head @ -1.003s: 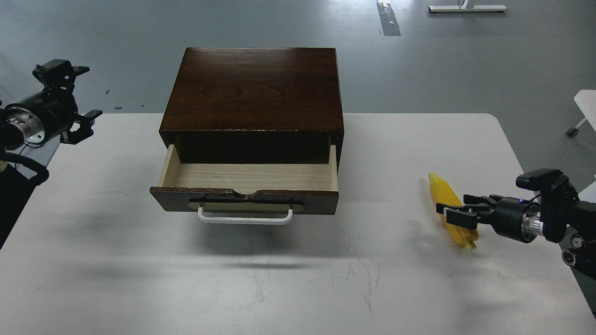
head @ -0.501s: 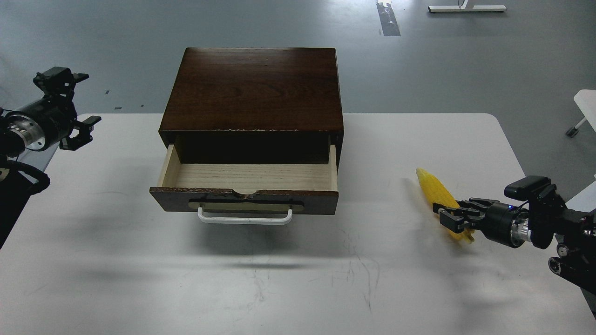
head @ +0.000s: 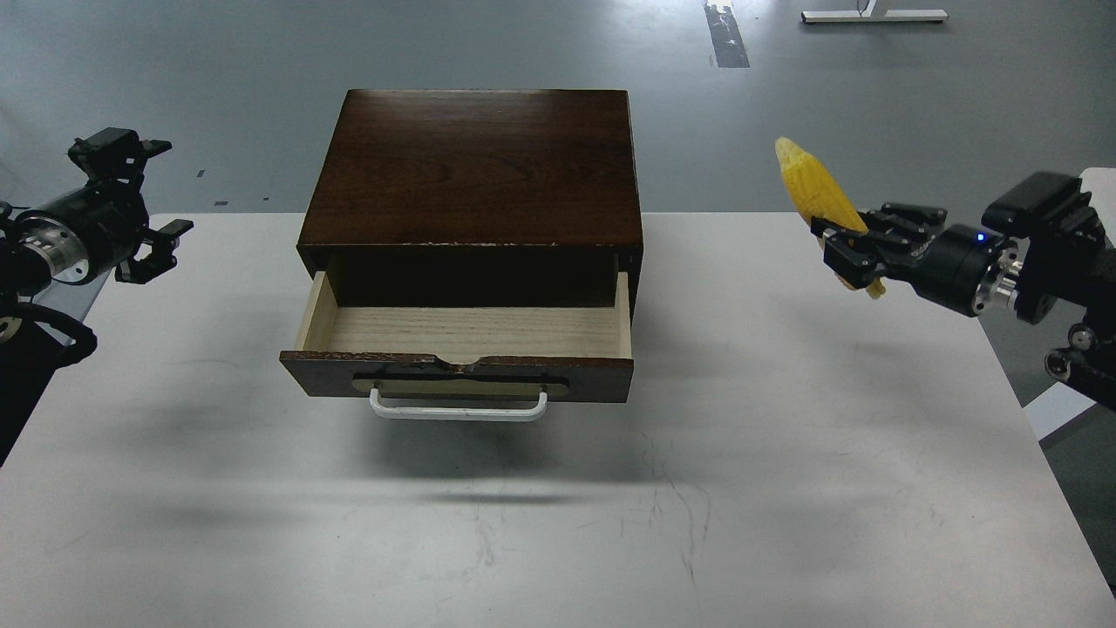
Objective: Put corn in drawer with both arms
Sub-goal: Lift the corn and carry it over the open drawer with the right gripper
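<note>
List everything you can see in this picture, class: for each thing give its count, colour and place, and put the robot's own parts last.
Table: one, white, fills the foreground.
Box: one, dark brown wood, on the table's far middle.
Drawer: one, pale inside with dark front, pulled open, nothing inside.
Handle: one, white, on the drawer front.
Corn: one, yellow, held in the air at the right.
Floor: grey, behind the table.
Left hand: one, black, open, at the table's left edge.
Right hand: one, black, shut on the corn.
</note>
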You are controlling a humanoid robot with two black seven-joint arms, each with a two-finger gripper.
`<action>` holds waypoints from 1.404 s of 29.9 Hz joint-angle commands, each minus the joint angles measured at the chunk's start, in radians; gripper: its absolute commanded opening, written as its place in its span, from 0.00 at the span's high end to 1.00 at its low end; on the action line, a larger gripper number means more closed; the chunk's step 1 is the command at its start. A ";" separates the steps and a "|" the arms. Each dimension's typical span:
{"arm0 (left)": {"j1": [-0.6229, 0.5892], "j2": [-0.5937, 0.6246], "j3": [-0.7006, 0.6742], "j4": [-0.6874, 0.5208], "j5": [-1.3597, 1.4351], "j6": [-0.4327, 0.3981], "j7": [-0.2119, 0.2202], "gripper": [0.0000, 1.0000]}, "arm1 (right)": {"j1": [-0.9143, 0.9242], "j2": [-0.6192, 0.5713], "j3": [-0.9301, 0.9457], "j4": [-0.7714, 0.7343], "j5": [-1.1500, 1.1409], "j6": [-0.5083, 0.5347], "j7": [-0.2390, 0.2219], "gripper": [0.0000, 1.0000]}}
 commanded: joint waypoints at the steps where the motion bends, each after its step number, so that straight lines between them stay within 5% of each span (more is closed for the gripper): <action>1: -0.004 0.010 0.001 0.001 0.000 -0.004 0.001 0.01 | 0.154 0.004 -0.009 0.009 -0.077 -0.002 0.002 0.74; 19: -0.011 0.021 0.001 0.001 0.002 0.000 0.001 0.01 | 0.400 0.409 -0.069 0.047 -0.352 -0.018 0.002 0.74; 42: 0.004 0.052 -0.001 0.001 0.000 0.002 -0.002 0.01 | 0.348 0.447 -0.250 0.133 -0.370 -0.016 0.002 0.68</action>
